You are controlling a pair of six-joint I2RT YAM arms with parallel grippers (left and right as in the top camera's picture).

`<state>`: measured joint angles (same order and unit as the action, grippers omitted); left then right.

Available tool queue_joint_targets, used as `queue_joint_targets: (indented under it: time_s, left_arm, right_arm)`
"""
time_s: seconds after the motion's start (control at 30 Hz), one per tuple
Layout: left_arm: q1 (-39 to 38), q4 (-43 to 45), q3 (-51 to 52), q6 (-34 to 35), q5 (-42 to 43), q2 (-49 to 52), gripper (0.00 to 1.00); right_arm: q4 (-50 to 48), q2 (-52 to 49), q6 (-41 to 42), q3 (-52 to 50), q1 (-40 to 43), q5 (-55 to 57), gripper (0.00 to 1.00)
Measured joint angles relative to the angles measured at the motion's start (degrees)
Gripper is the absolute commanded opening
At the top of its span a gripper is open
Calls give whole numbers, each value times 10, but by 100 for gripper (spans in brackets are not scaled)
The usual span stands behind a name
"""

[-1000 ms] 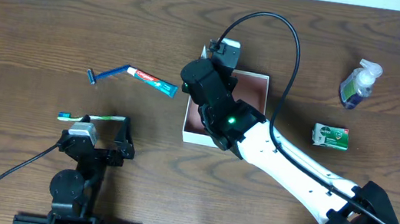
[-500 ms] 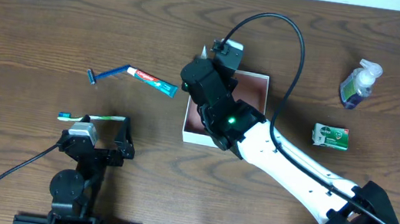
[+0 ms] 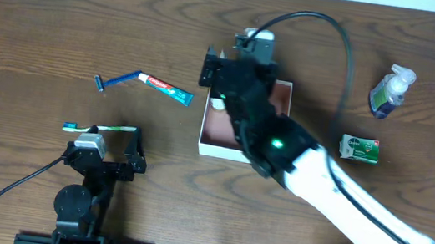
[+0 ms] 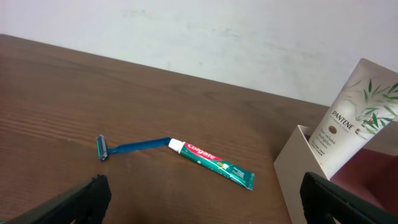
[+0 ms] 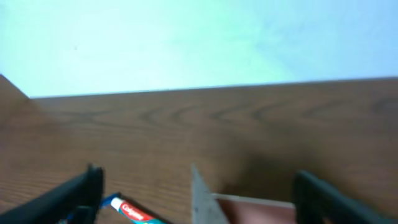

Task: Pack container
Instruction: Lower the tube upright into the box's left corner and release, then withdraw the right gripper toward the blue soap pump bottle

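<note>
**Scene legend, left to right: hazards, then positions.**

**Hazards.**
- The toothbrush [image 3: 100,128] lies crosswise at the tips of my left gripper [image 4: 202,193]. If I advance low, I expect to shove it across the wood instead of picking it up.
- The razor [image 3: 115,81] and the toothpaste [image 3: 166,89] lie end to end, touching or nearly so. A careless grasp on one would likely drag the other.
- In the left wrist view, a shampoo tube [image 4: 353,115] stands tilted against a corner of the container [image 3: 212,148] and rises well above the thin wall. I judge this the main risk. A brush from my right arm, which hangs directly over it, could tip the tube out or slide the light box.
- The green soap carton [image 3: 360,148] and the pump bottle [image 3: 391,93] sit well to the right, out of harm.

**Positions.**
- The left gripper is spread wide and holds nothing. The container lies well apart to its right, with only the near corner and the shampoo tube at the edge of its wrist view.
- The right gripper [image 5: 198,179] also shows its fingers wide apart with nothing between them. It hangs over the far left corner of the container. That corner shows low between the fingers, though the wrist view is blurred.
</note>
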<state>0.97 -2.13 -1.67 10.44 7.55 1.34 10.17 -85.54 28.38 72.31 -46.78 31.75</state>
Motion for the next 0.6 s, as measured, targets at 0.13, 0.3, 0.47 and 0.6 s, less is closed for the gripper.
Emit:
queue_joint_targets:
  time_s: [0.13, 0.3, 0.47, 0.6]
  left_arm:
    - [0, 0, 0, 0, 0, 0, 98]
    - [0, 0, 0, 0, 0, 0, 98]
    - [0, 0, 0, 0, 0, 0, 98]
    - [0, 0, 0, 0, 0, 0, 98]
  right_arm:
    - [82, 66, -21, 3, 42, 5, 99]
    - [174, 111, -34, 5, 133, 2, 99]
    - [239, 114, -39, 5, 213, -3, 99]
    - [262, 114, -41, 5, 266, -14, 99]
